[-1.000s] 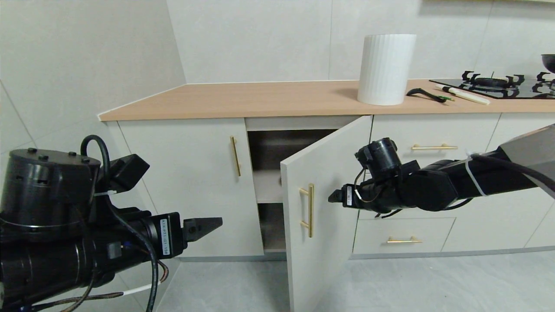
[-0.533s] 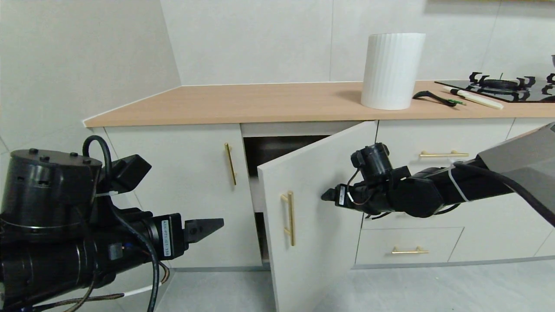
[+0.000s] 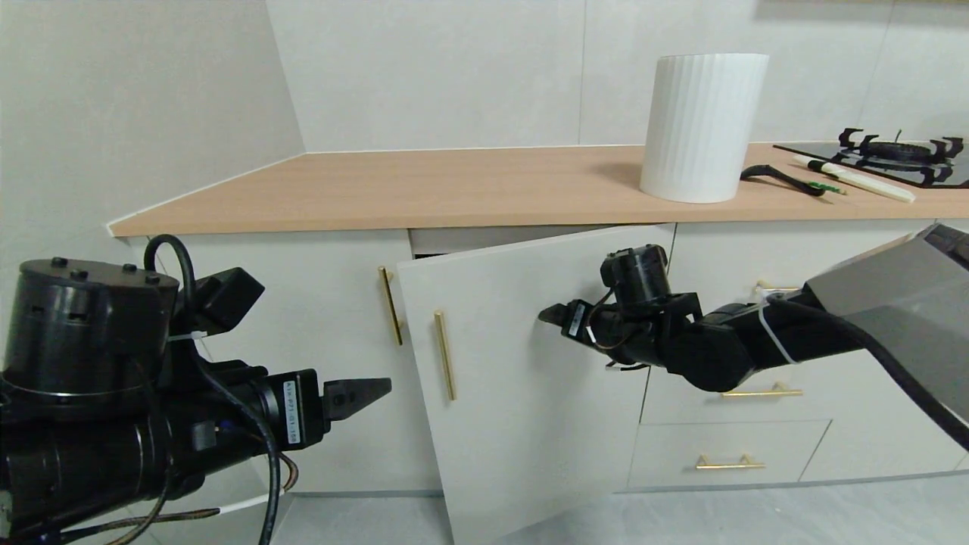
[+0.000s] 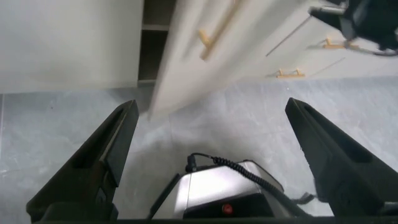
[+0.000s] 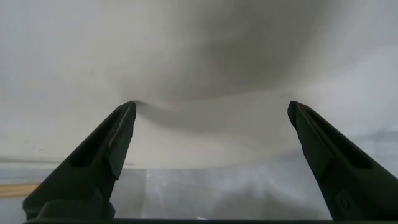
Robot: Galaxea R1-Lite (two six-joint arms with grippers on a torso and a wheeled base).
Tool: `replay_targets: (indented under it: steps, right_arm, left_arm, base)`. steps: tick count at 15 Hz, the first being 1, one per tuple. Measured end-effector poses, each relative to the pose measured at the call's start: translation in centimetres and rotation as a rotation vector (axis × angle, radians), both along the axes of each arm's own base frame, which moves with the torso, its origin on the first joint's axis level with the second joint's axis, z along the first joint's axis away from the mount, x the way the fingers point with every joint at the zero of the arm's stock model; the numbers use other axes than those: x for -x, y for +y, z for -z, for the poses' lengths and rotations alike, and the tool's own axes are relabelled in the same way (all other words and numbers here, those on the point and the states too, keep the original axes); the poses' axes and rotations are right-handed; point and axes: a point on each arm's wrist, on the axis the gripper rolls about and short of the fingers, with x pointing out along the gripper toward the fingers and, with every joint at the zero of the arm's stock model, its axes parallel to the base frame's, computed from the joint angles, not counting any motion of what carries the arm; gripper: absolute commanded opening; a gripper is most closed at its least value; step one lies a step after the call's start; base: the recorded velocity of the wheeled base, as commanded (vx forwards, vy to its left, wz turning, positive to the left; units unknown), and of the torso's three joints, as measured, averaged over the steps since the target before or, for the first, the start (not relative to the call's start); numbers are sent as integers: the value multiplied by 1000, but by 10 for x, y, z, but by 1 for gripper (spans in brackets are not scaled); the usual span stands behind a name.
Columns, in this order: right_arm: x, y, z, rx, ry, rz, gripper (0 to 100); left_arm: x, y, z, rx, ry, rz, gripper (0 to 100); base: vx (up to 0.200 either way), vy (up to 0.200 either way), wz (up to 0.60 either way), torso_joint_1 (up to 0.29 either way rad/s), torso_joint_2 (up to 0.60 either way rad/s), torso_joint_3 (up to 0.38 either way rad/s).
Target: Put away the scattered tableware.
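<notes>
— Right of the ribbed white canister [image 3: 702, 127], what lies on the wood-grain counter [image 3: 454, 185]?
— Tableware: a curved black utensil [image 3: 783, 179] and a slim cream stick [image 3: 863, 182], both well apart from the grippers.
— And below the canister?
— A flat matte cabinet door [image 3: 530, 409], ajar, with a brass bar handle [image 3: 447, 356]. The right gripper [image 3: 551, 314] is at its face, jaws spread wide, empty.
— The left gripper [image 3: 375, 391]?
— Lower, far to the canister's left, wedge-shaped fingers apart, holding nothing.

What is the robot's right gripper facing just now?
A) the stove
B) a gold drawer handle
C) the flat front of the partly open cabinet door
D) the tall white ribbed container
C: the right gripper sits close up to the plain face of the cabinet door, which stands ajar.
</notes>
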Motion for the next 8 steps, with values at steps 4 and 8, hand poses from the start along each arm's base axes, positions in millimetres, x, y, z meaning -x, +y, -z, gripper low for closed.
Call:
replay_targets:
  steps: [4,8]
  right_arm:
    - [-12,10,5,-61,-6,72,100]
    - [-31,15,11,-54,-49,175,100]
  left_arm:
    - [0,0,0,-1,1,0,100]
    - [0,0,1,-1,3,1,100]
  base:
    - [0,0,0,0,0,0]
    - [0,0,0,0,0,0]
